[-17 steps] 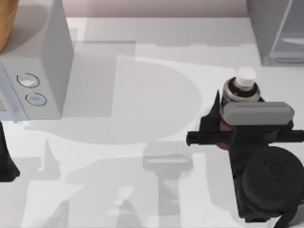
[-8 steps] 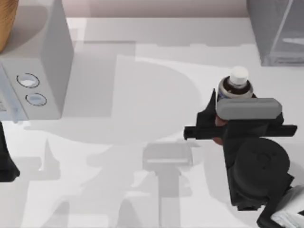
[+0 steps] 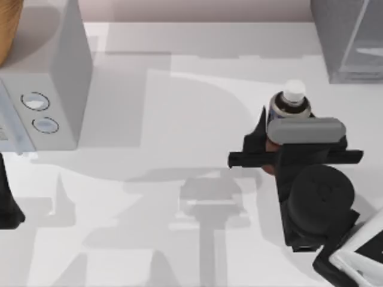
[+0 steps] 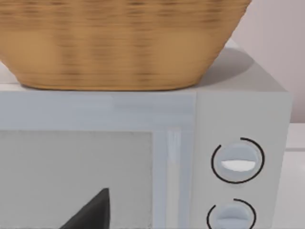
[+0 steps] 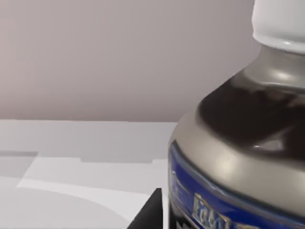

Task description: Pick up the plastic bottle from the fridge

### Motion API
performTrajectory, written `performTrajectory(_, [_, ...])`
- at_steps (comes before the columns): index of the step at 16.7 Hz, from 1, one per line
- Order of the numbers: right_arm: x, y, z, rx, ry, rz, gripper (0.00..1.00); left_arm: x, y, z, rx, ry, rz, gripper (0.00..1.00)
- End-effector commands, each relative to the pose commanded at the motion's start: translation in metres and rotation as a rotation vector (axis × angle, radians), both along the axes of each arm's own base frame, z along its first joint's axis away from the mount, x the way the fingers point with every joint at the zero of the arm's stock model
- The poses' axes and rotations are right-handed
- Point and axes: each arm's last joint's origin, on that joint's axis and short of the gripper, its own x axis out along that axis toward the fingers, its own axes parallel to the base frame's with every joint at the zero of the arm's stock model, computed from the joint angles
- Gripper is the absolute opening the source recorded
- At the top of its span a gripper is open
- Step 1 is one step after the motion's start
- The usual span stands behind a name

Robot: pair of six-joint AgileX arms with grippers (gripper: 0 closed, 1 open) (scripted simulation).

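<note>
The right gripper (image 3: 272, 146) gripped the plastic bottle (image 3: 289, 104) upright above the worktop (image 3: 179, 119), at the fridge's (image 3: 347, 42) seven o'clock.

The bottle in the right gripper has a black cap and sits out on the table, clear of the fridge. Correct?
Not quite: the bottle has a white cap, as the top view shows. It is in the right gripper, out on the table, clear of the fridge.

The right gripper (image 3: 267, 149) is held closed at the table's right, while the left arm (image 3: 8, 203) is parked at the left edge.
</note>
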Motion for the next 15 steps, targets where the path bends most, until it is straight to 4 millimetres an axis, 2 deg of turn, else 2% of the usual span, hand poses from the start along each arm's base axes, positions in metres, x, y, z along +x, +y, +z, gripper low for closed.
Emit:
performTrajectory(13, [0.0,0.0,0.0,0.0,0.0,0.0,0.98,0.0,0.0,0.0,0.0,0.0,0.0,1.0])
performTrajectory(15, [0.0,0.0,0.0,0.0,0.0,0.0,1.0,0.0,0.0,0.0,0.0,0.0,0.0,1.0])
